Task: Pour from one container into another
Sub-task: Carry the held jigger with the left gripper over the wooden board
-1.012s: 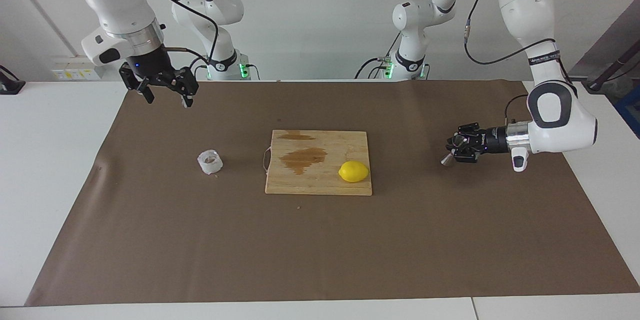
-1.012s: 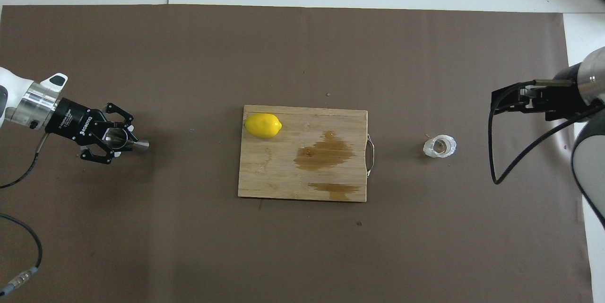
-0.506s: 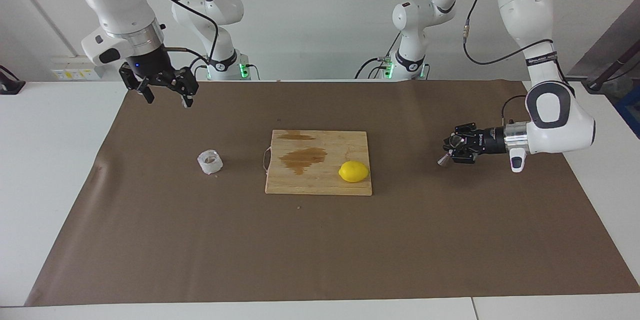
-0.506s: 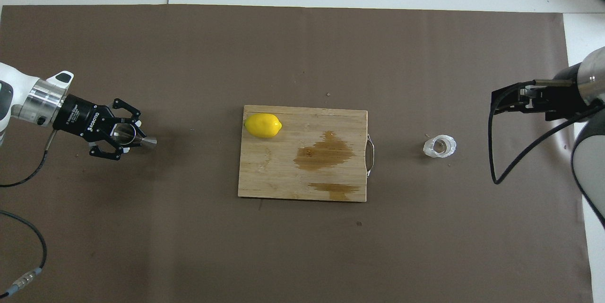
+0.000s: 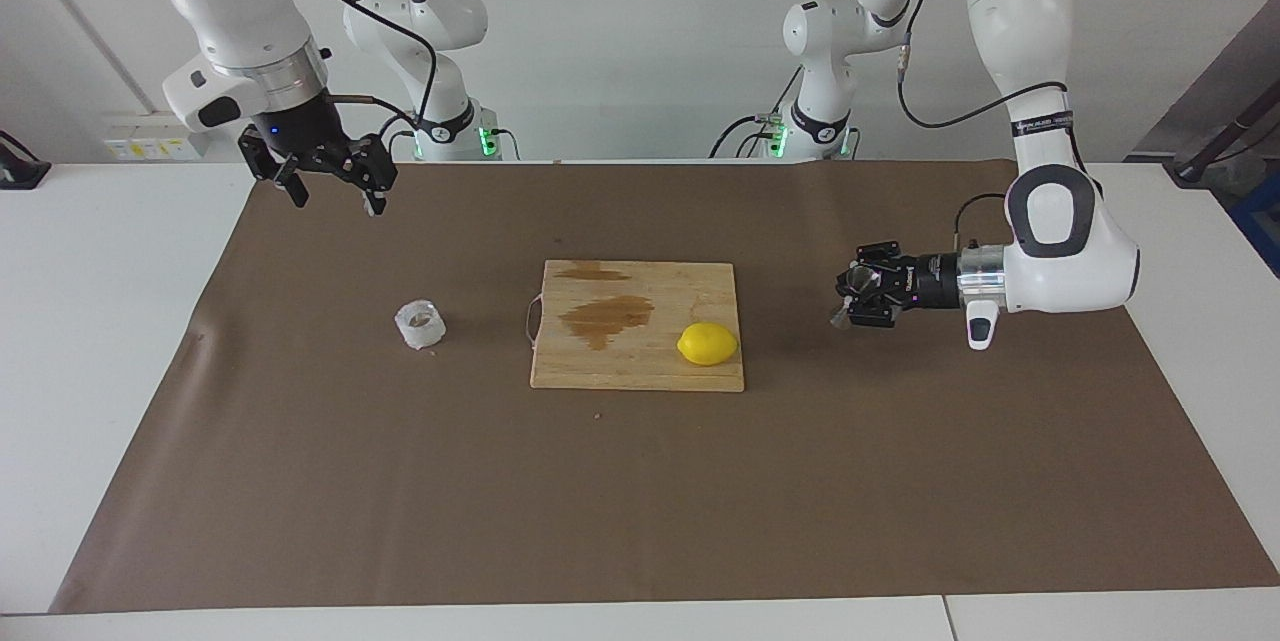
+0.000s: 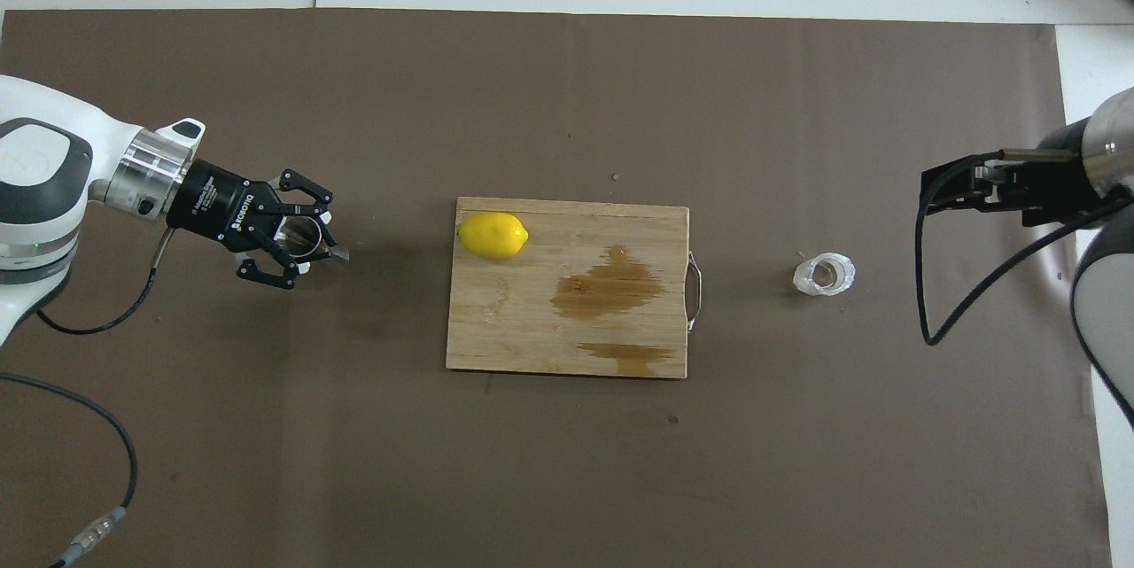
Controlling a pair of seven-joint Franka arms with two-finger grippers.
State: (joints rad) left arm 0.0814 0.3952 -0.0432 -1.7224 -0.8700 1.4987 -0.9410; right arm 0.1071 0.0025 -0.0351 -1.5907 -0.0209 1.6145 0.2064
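White table (image 5: 100, 341) under brown mat (image 5: 640, 491); on mat: cutting board (image 5: 640, 361), glass cup (image 5: 420, 324).

White "ROBOTIQ" lettering showing on the black body of the left gripper (image 6: 306, 236), no other text reading legibly

left gripper (image 5: 868, 298) | carried jigger (image 5: 843, 310) across mat toward cutting board (image 5: 640, 361) | jaws tightened on it
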